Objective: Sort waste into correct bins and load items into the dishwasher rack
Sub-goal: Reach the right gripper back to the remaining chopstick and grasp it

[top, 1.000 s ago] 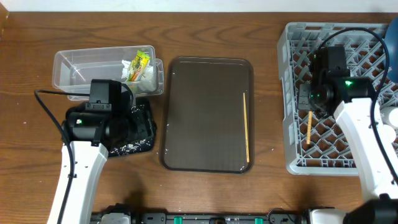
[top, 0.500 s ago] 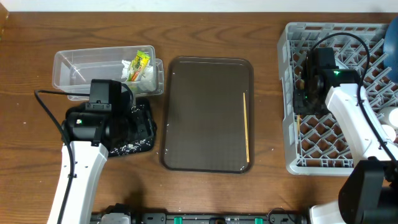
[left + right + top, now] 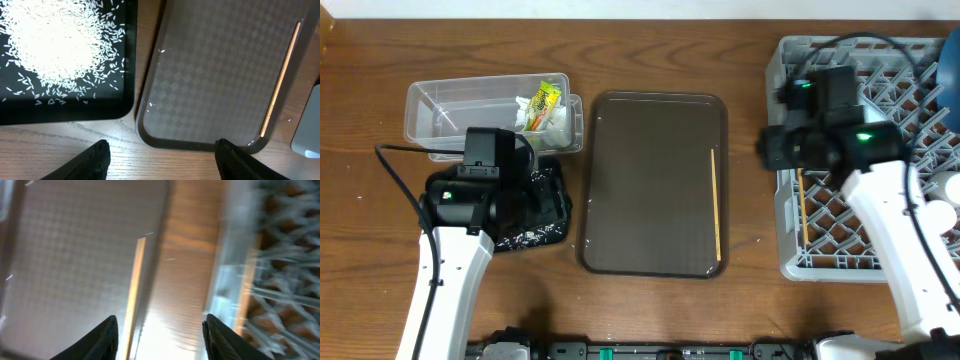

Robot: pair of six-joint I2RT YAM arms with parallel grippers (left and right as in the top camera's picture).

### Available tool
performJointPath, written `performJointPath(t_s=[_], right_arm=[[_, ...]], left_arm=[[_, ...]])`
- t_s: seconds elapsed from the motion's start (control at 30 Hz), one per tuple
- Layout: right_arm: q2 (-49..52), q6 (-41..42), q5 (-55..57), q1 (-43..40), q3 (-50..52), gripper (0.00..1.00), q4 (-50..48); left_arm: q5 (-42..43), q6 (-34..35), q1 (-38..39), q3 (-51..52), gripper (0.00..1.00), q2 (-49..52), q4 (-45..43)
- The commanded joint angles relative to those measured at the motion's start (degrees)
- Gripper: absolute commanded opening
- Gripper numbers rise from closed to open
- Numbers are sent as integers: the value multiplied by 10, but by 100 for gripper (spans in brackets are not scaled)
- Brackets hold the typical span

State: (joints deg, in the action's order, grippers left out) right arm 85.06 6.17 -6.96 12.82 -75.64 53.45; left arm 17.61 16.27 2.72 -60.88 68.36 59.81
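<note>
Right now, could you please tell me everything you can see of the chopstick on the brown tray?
The chopstick is a thin, straight, pale wooden stick lying flat on the brown tray, close beside its right rim and parallel to it, reaching from mid-tray toward the near right corner. It looks whole. Only the tray touches it.

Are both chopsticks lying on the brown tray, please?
No, only one chopstick lies on the brown tray; the other chopstick rests in the grey rack.

You work over a brown wooden table (image 3: 650, 310) with clear grain; a pale strip (image 3: 570, 8) runs along its far edge
</note>
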Motion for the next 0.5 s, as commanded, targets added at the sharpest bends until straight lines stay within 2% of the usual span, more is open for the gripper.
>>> performJointPath(t_s=[0.0,0.37,0.47], right_arm=[[39,27,-10,45,5,56,-1],[201,101,37,125,5,53,-6],[242,110,37,132,5,49,-10]], left_arm=[[-6,-7,-2,0,70,1,2],[-6,-8,-2,0,70,1,2],[-6,-7,-2,0,70,1,2]])
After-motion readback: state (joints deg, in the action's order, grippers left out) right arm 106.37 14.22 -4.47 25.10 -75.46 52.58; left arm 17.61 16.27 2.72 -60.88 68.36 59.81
